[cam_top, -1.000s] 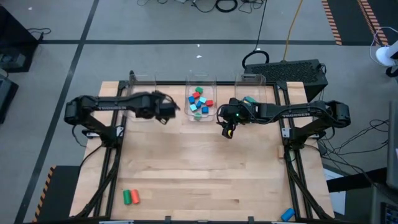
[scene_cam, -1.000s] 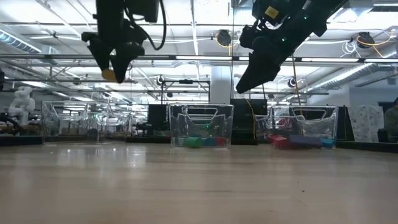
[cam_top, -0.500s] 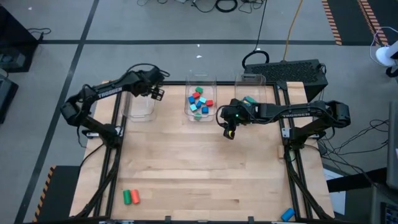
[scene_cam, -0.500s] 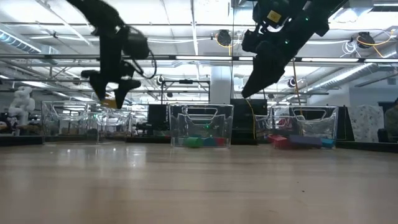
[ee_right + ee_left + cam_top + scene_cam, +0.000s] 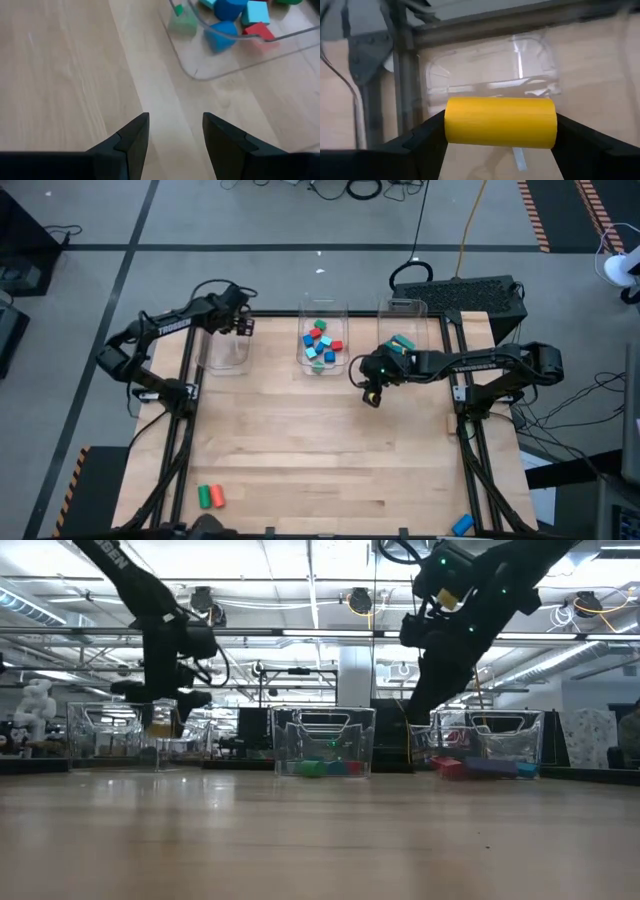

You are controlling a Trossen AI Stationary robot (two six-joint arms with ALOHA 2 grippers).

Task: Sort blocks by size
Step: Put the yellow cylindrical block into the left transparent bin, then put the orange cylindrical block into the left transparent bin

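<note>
Blocks, small solid-coloured red, blue and green pieces (image 5: 321,343), fill the clear plastic middle bin (image 5: 323,313) at upper centre of the high view. White "TROSSEN" lettering (image 5: 173,326) marks the dark left arm; its left gripper (image 5: 500,131) clamps a yellow cylinder block (image 5: 500,122) above the clear left bin (image 5: 227,352). At centre right, the right gripper (image 5: 173,131) hangs empty, fingers parted, over the pale wooden table (image 5: 300,450). 2 cylinders, red and green (image 5: 210,497), lie lower left. Grey floor surrounds; ceiling strip lights run behind.
</note>
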